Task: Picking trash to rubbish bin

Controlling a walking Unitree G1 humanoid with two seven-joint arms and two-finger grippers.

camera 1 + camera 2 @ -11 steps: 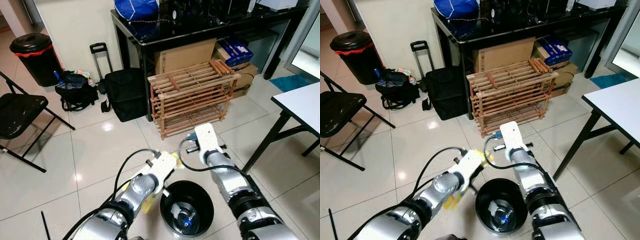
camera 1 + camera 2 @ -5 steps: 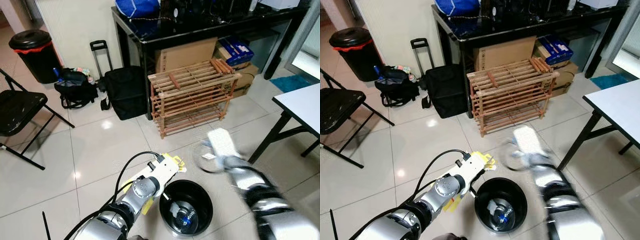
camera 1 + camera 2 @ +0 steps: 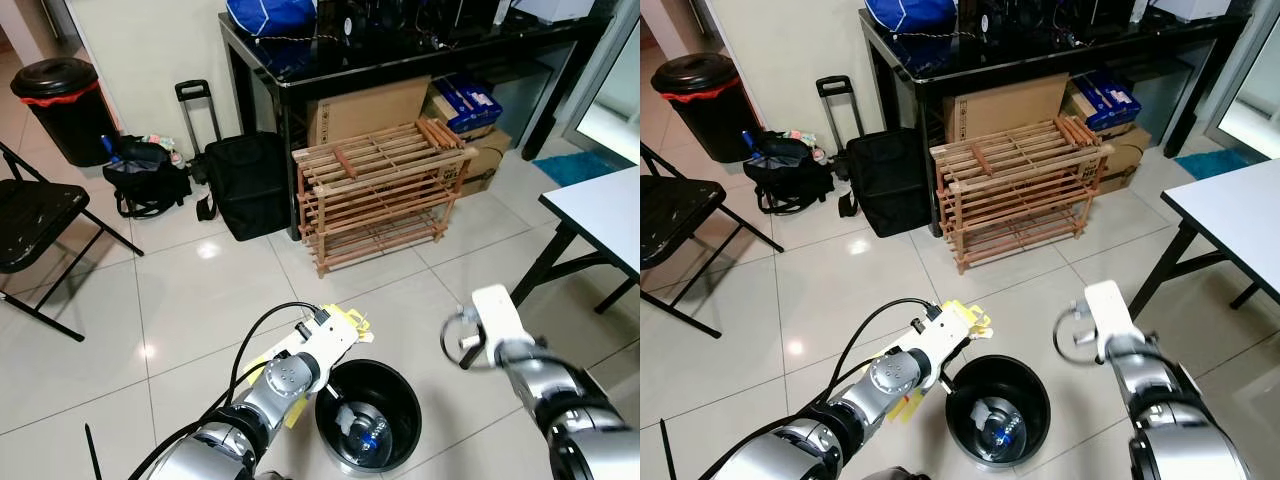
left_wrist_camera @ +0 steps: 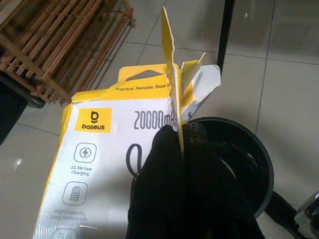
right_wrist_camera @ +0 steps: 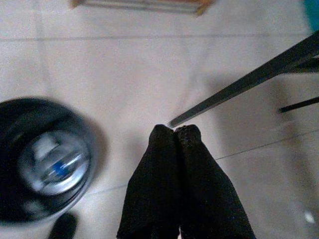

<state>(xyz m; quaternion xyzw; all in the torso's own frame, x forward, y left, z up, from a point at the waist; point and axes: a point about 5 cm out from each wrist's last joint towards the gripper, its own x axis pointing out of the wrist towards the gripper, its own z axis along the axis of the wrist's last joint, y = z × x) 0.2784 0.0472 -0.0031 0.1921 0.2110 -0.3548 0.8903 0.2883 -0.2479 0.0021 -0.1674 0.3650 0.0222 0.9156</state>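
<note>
The left gripper (image 4: 180, 149) is pinching a yellow and white cardboard box (image 4: 107, 149), its two black fingers pressed together on a torn flap. The box is hanging just above the 10 o'clock rim of the round black bin (image 3: 372, 415), which is sitting on the tiled floor (image 3: 200, 300) between the two arms. The box reads "baseus", "20000mA" and "22.5W Fast Charging"; the smaller print is too fine to read and the lower part is cut off. Inside the bin, something pale and blue is lying at the bottom, possibly a crumpled bottle (image 3: 362, 432), though it is hard to make out.

The right gripper (image 5: 175, 137) is hovering over bare floor at about 3 o'clock of the bin, fingers pressed together and holding nothing; its wrist view is blurred.

Farther off, a wooden rack (image 3: 380, 190) is standing at 12 o'clock in front of a black table (image 3: 400, 50), with a black bag (image 3: 248, 185) beside it at 11 o'clock.
</note>
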